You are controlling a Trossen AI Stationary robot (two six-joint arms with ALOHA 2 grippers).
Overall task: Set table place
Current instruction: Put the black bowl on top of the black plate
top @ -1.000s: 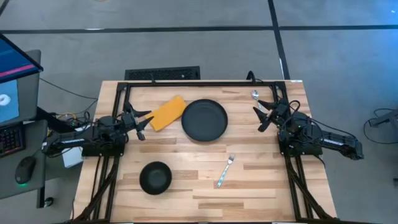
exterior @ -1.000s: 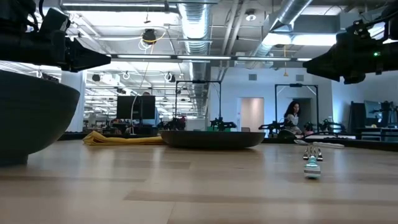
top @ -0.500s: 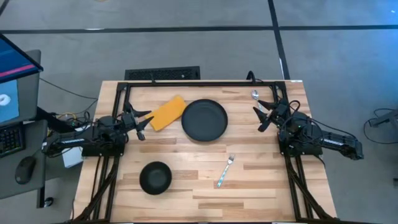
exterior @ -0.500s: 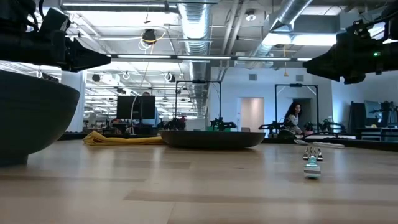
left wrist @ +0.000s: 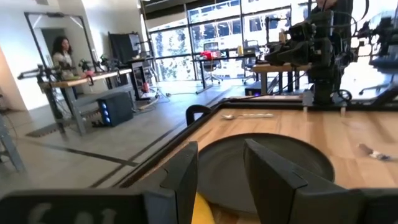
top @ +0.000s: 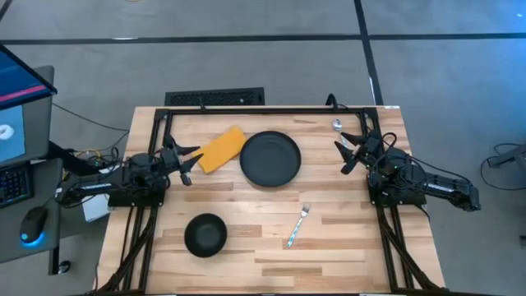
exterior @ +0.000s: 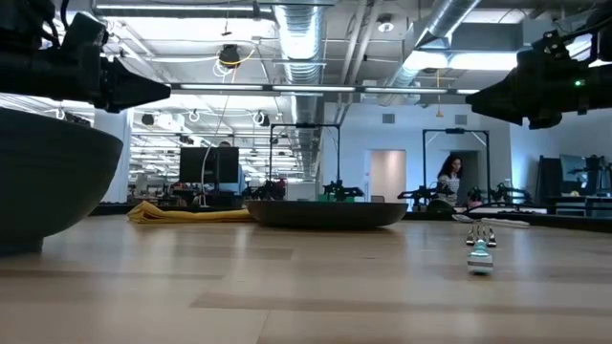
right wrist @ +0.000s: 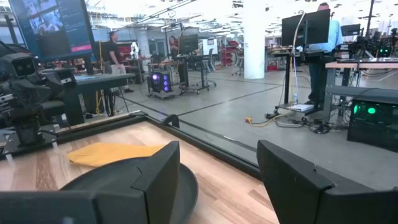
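The round black plate [top: 270,158] lies flat on the wooden table [top: 246,238], toward its far side. The yellow-orange cloth [top: 221,149] lies flat to the plate's left. The black bowl [top: 205,234] stands at the near left. A silvery fork [top: 297,224] lies near the middle right, and a silvery spoon [top: 337,125] lies at the far right. My left gripper [top: 191,160] hovers open at the table's left, just left of the cloth. My right gripper [top: 347,154] hovers open at the table's right, right of the plate. Both are empty.
A thin black metal frame [top: 271,109] runs along the table's edges. The arm bases stand at the left edge [top: 136,185] and the right edge [top: 399,185]. A person [exterior: 449,182] stands in the room far behind the table. Bare wood lies between bowl and fork.
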